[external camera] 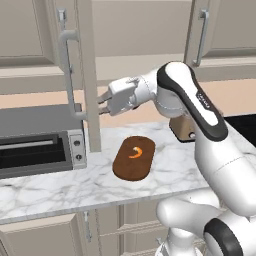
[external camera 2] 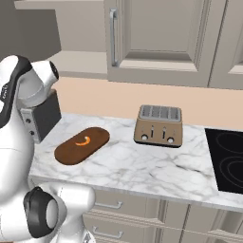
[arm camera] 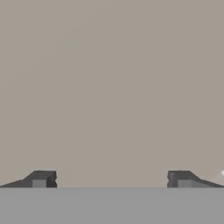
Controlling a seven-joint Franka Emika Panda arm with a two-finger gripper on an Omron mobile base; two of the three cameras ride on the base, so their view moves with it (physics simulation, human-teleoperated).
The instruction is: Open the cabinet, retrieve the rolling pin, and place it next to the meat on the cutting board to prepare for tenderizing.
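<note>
The cabinet's left door [external camera: 88,75] stands swung out, edge-on toward me, with its silver bar handle [external camera: 67,75] on the left face. My gripper [external camera: 102,104] is open right beside that door's edge, at about the height of the handle's lower end. In the hand view the fingertips [arm camera: 41,179] stand wide apart against a plain beige surface with nothing between them. The dark oval cutting board [external camera: 134,159] [external camera 2: 81,145] lies on the marble counter with the small orange meat [external camera: 136,151] [external camera 2: 83,141] on it. The rolling pin is out of view.
A dark toaster oven [external camera: 35,145] sits on the counter left of the open door. Right of the board stands a bronze toaster [external camera 2: 159,126], and a black cooktop [external camera 2: 228,161] lies at the far right. Another wall cabinet [external camera 2: 156,38] hangs closed above the toaster.
</note>
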